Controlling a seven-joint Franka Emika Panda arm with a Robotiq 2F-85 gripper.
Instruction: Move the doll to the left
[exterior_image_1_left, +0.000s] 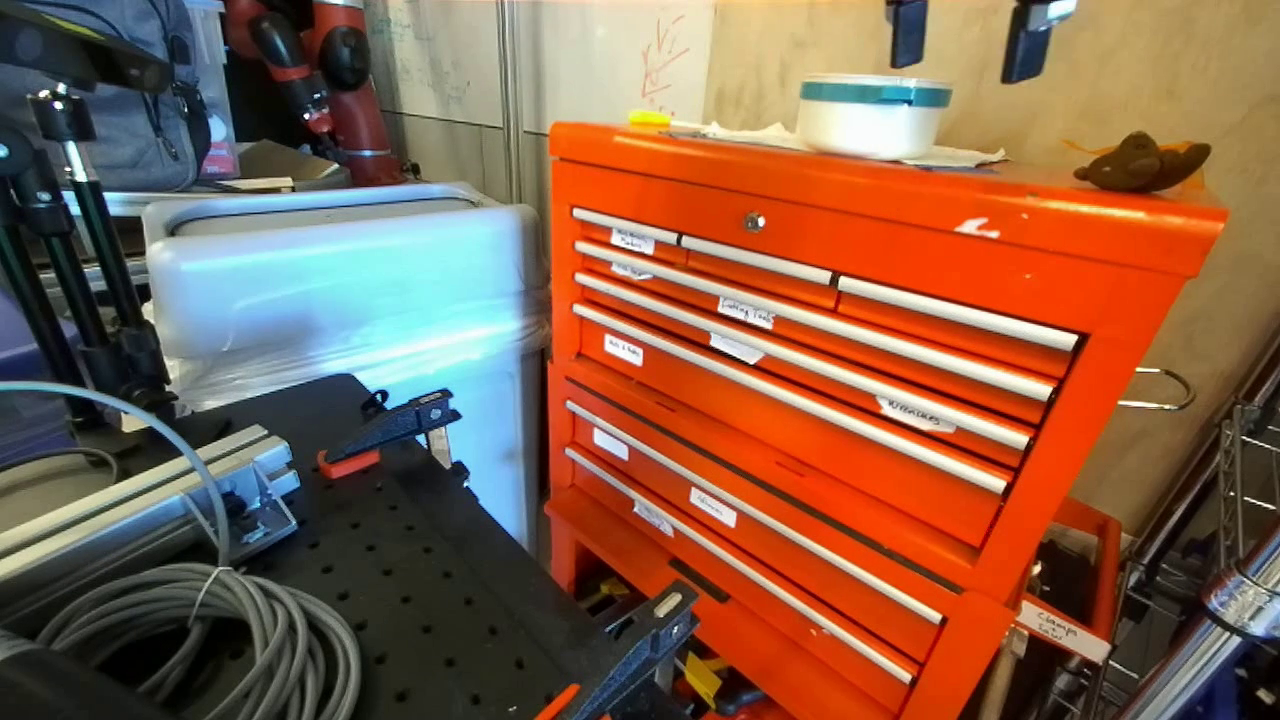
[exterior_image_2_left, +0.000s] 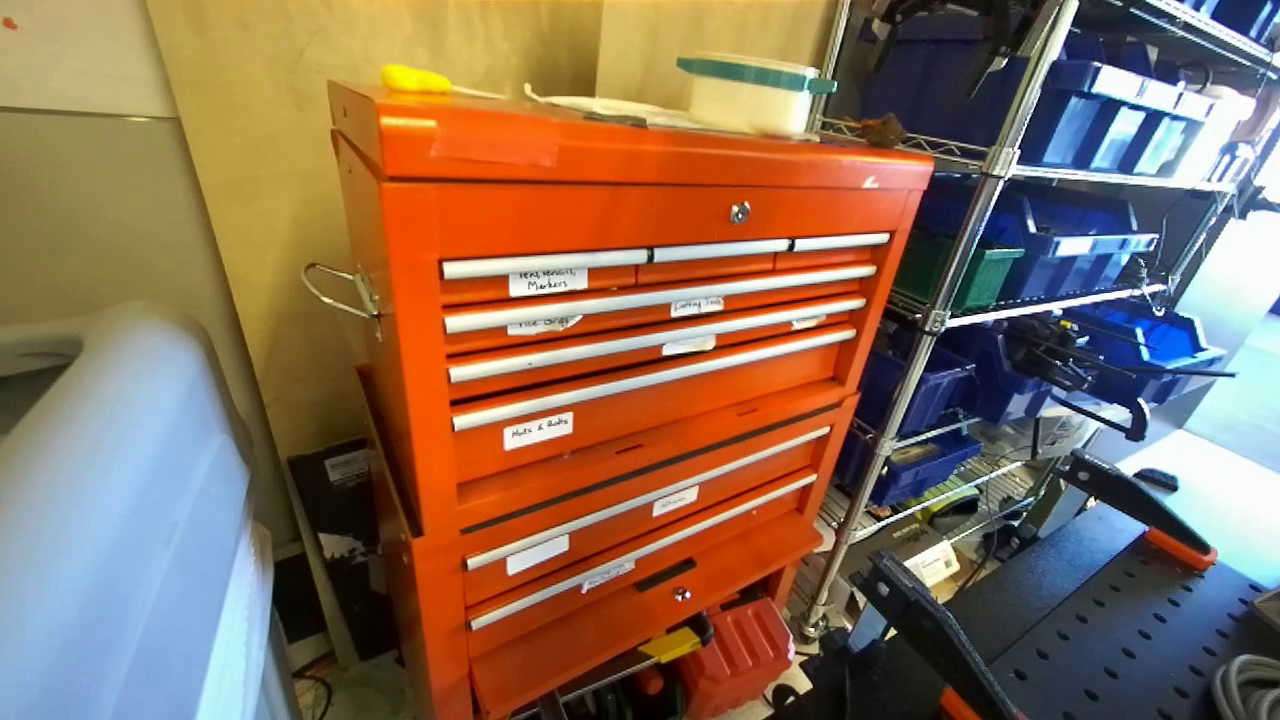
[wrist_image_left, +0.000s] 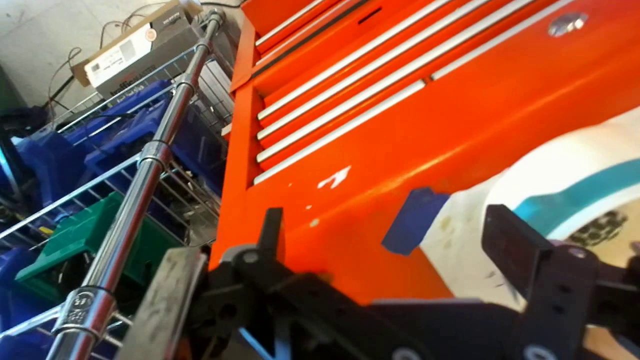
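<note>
The doll (exterior_image_1_left: 1140, 165) is a small dark brown lumpy figure on the right end of the orange tool chest's top. It also shows as a small brown shape in an exterior view (exterior_image_2_left: 882, 130). In the wrist view it is hidden, probably behind the gripper's own parts. My gripper (exterior_image_1_left: 965, 55) hangs above the chest top, higher than the doll and left of it in that view. In the wrist view the gripper (wrist_image_left: 387, 225) has its fingers wide apart with nothing between them. It also shows, dark against the wall, in an exterior view (exterior_image_2_left: 932, 72).
A round white container with a teal band (exterior_image_1_left: 870, 125) stands on a pale sheet beside the doll, close under the gripper. The orange chest (exterior_image_2_left: 600, 150) also bears a yellow-handled tool (exterior_image_2_left: 415, 79). A wire shelf with blue bins (exterior_image_2_left: 1080, 240) stands beside the chest.
</note>
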